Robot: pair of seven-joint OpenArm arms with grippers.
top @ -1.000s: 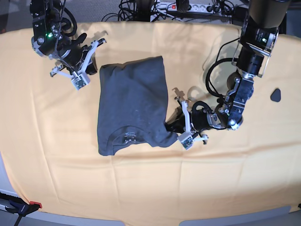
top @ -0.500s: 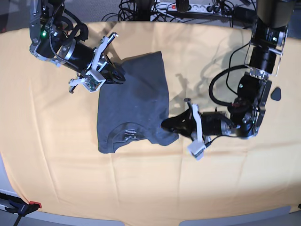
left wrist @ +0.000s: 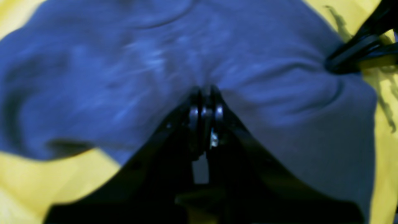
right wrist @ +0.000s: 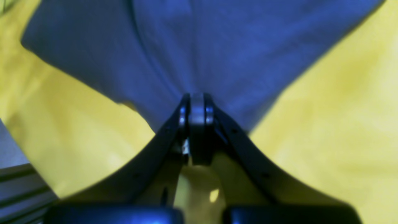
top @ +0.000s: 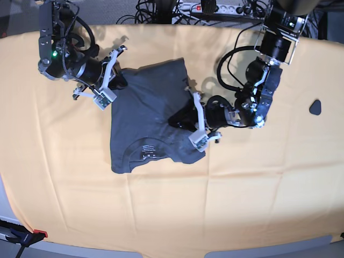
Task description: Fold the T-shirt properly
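Observation:
The dark grey T-shirt [top: 150, 115] lies folded lengthwise on the yellow cloth, with its neck and white label [top: 148, 157] toward the front. My right gripper [top: 119, 81] is shut in the air above the shirt's far left corner; in the right wrist view [right wrist: 196, 101] its jaws hover over the fabric edge [right wrist: 217, 37]. My left gripper [top: 178, 119] is shut in the air above the shirt's right side; in the left wrist view [left wrist: 203, 93] the fabric [left wrist: 124, 62] lies below its closed tips. The right gripper's fingers [left wrist: 357, 53] show there at the upper right.
The yellow cloth [top: 242, 204] covers the whole table. A small black object [top: 315, 107] lies at the far right. Cables and a power strip [top: 215, 7] run along the back edge. A red clamp [top: 37, 234] sits at the front left corner.
My left gripper has moved up and left from the shirt's lower right sleeve to above its right side. My right gripper, open beside the shirt a second ago, is now above the far left corner.

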